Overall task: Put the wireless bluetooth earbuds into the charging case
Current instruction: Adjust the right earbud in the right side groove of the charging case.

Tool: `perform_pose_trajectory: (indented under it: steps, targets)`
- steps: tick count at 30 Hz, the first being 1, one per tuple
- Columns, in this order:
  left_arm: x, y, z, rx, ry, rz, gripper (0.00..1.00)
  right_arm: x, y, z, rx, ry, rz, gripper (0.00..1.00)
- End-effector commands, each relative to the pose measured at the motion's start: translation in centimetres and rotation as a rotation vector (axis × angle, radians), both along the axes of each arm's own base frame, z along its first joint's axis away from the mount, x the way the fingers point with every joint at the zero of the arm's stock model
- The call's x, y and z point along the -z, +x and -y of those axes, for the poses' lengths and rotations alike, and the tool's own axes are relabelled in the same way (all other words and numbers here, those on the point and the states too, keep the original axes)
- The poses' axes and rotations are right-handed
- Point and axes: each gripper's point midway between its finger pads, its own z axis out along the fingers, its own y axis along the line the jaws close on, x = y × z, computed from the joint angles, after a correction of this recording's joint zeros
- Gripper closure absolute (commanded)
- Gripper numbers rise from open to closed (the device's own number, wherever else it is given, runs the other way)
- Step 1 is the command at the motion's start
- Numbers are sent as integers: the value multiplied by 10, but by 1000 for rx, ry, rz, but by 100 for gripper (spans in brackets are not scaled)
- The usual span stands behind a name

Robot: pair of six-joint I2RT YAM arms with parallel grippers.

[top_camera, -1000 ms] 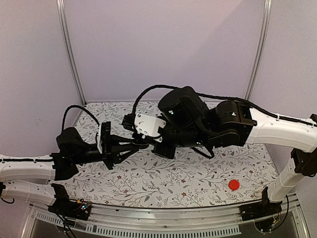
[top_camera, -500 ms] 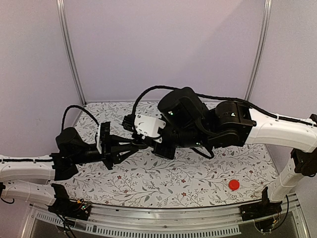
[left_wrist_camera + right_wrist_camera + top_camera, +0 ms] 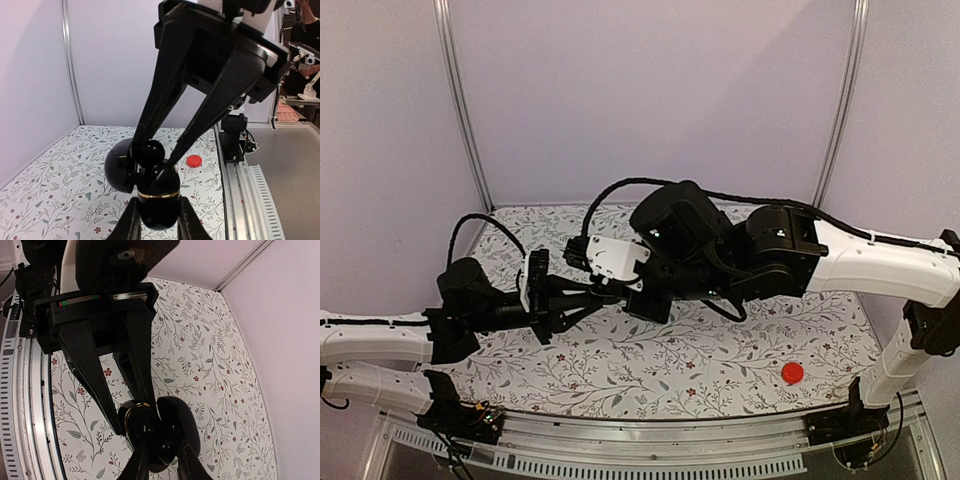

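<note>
Hold charging case (image 3: pixel 159 197) steady, aloft over table (image 3: pixel 60 170), in left end effector (image 3: pixel 157 219) clamped shut around it. With right end effector (image 3: pixel 151 156) pinching earbud (image 3: pixel 150 149) at open case's socket, press straight down; release only once seated.

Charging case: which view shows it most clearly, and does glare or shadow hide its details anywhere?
Left wrist view: the charging case is sharp, with small bright glints on its gloss and a clear gold ring. Right wrist view: it is a dark shape with faint reflections, edges hard to separate. Top external view: even light, but the case cannot be picked out.
</note>
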Motion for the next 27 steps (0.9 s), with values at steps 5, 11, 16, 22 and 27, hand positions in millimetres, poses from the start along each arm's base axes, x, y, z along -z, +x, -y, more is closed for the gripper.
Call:
perform_pose_trajectory:
  steps: [5,11,16,22,27]
  targets:
    - [-16,-4,2,5,-36,37,89,3,5,-3,21,-19,16,83]
    - [-22,-4,-2,-7,-64,46,89,-5,6,0,31,24,19,87]
    - [-26,-6,-5,-10,-85,53,89,-17,11,3,36,95,-17,88]
    - [-33,-6,-11,-24,-118,71,89,-38,11,10,32,185,-49,88]
    - [-38,-7,-14,-29,-142,80,89,-39,11,12,32,215,-73,88]
